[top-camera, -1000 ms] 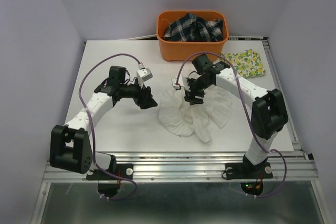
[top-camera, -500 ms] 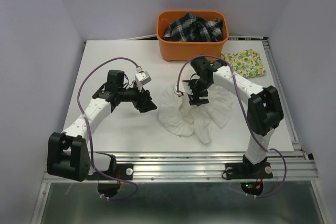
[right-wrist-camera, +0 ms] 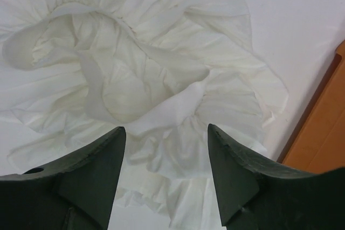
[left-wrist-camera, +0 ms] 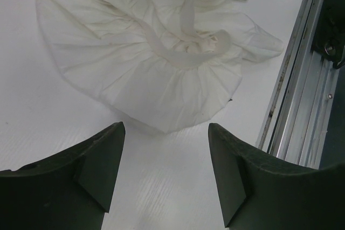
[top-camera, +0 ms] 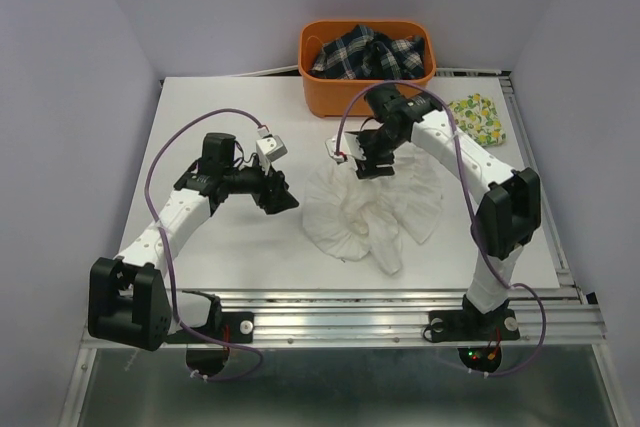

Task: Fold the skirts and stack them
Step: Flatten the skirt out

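Left gripper [top-camera: 283, 199] and right gripper [top-camera: 370, 169] are both hanging open, empty, by the white skirt [top-camera: 365, 219] lying crumpled on the table [top-camera: 230, 247]; limp, light cloth, so I'm guessing the waistband [left-wrist-camera: 194, 56] is the firmest grab

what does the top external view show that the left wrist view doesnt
Only the top external view shows the orange basket holding plaid cloth, the lemon-print skirt at the far right of the table, and the right pincer over the far side of the white skirt. Only the left wrist view shows the left pincer up close, open with nothing between its fingers, and the gathered waistband in detail. Both show the crumpled white skirt on the table and a metal rail at the table's edge.
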You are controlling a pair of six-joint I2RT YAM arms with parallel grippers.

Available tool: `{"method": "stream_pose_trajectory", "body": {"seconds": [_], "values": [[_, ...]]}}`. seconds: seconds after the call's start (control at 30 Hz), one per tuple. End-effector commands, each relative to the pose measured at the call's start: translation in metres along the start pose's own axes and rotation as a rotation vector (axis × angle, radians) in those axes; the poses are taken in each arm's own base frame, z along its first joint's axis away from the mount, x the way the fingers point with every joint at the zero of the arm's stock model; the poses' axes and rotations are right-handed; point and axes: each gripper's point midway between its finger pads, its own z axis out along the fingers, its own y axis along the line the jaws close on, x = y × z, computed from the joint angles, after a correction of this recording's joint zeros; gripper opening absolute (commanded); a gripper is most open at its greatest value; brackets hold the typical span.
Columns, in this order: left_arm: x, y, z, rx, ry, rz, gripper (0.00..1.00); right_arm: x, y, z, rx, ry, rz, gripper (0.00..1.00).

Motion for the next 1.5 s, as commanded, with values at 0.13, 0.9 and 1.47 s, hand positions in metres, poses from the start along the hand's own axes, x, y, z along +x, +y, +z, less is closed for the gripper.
{"method": "stream_pose_trajectory", "body": {"seconds": [0.13, 0.9, 1.47], "values": [[-0.012, -0.003, -0.003, 0.007, -0.028, 0.041, 0.74, 0.029, 0.019, 0.014, -0.084, 0.100, -0.059, 0.62], [-0.009, -0.002, -0.003, -0.001, -0.022, 0.033, 0.74, 0.053, 0.013, 0.052, -0.125, 0.149, -0.069, 0.35], [-0.037, 0.018, 0.042, -0.037, -0.029, 0.365, 0.75, -0.016, 0.005, -0.074, 0.166, 0.051, -0.009, 0.01]]}}
